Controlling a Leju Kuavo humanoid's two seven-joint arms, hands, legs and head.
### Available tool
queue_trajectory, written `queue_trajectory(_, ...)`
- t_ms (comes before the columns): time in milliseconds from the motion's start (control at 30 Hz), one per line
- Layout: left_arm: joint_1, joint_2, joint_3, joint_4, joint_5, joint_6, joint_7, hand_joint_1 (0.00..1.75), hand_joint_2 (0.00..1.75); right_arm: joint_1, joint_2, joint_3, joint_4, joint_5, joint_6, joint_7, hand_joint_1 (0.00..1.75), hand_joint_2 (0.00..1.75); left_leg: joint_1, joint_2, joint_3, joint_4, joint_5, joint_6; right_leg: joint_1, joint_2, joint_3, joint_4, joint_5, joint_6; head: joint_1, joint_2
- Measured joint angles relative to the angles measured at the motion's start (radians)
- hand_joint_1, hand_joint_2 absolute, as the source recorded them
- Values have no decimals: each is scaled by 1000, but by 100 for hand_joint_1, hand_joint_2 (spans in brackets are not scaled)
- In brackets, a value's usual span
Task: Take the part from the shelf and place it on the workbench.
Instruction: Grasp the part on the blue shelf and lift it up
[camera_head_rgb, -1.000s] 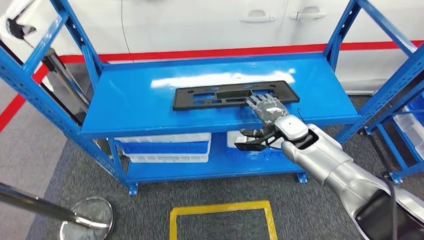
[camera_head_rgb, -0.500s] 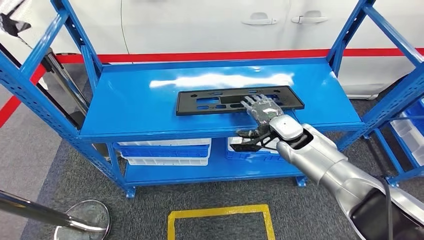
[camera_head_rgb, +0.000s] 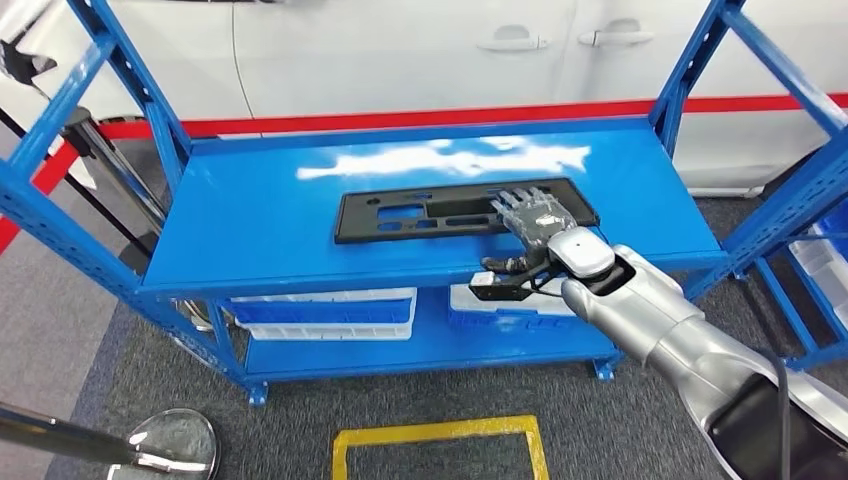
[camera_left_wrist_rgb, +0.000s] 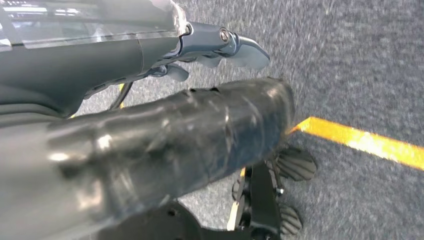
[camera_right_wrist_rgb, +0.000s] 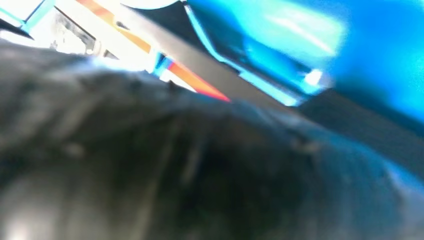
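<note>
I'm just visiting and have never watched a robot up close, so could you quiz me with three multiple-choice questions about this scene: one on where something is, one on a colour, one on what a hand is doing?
1. Where does the black part lie?
A. on the top board of the blue shelf
B. on the grey carpet
C. in a white bin

2. What colour is the square outline on the floor?
A. red
B. yellow
C. green

3. What is the right hand doing?
A. hanging beside the robot's body
B. resting with its fingers spread on the part's right end
C. carrying a white bin

Answers:
1 A: the part lies flat on the top board.
2 B: the floor marking in front of the shelf is yellow.
3 B: the fingers lie over the part's right end, which is not lifted off the board.
</note>
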Motion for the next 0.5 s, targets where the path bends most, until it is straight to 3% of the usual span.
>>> queue_trajectory(100, 1, -1, 1, 0, 0, 0, 1, 0, 0, -1, 2, 2, 3, -1, 1, -1, 0, 0, 2, 0, -110, 191, -68, -8, 3, 0, 10, -1, -9, -13, 0, 0)
queue_trajectory(133, 1, -1, 1, 0, 0, 0, 1, 0, 0, 1, 3, 4, 4, -1, 1, -2, 0, 0, 2, 0, -140, 230, -69, -9, 4, 0, 13, 0, -13, -14, -1, 0)
queue_trajectory(167, 1, -1, 1, 0, 0, 0, 1, 0, 0, 3, 4, 6, 4, -2, 2, -2, 0, 0, 2, 0, -152, 233, -50, -9, 5, 1, 17, 1, -17, -14, 0, 0)
queue_trajectory(233, 3, -1, 2, 0, 0, 0, 2, 0, 0, 4, 6, 9, 5, -4, 2, -3, 0, 0, 2, 1, -121, 129, 35, -4, 6, 1, 31, 4, -29, -11, 0, 0)
queue_trajectory(300, 3, 0, 3, 0, 0, 0, 2, 0, 0, 2, 7, 10, 6, -8, 2, -4, 0, 0, 0, 0, -71, 8, 91, 4, 9, 2, 40, 8, -41, -3, 0, 0)
queue_trajectory(333, 3, 0, 4, 0, -1, 0, 3, 0, 0, 2, 8, 10, 7, -10, 2, -4, 0, 0, -2, -1, -58, -22, 96, 8, 11, 3, 42, 8, -45, 2, 0, 0)
queue_trajectory(433, 1, -1, 8, 0, -1, 0, 3, 0, 0, 2, 10, 10, 8, -16, 1, -7, 0, 0, -3, -2, -48, -39, 89, 24, 13, 3, 44, 6, -51, 17, 1, 0)
queue_trajectory(500, 1, -3, 9, 0, -2, 0, 4, 0, 0, 3, 12, 10, 9, -18, 1, -9, 0, 0, 1, -1, -37, -49, 89, 37, 10, 2, 30, 45, -76, 26, 1, 0)
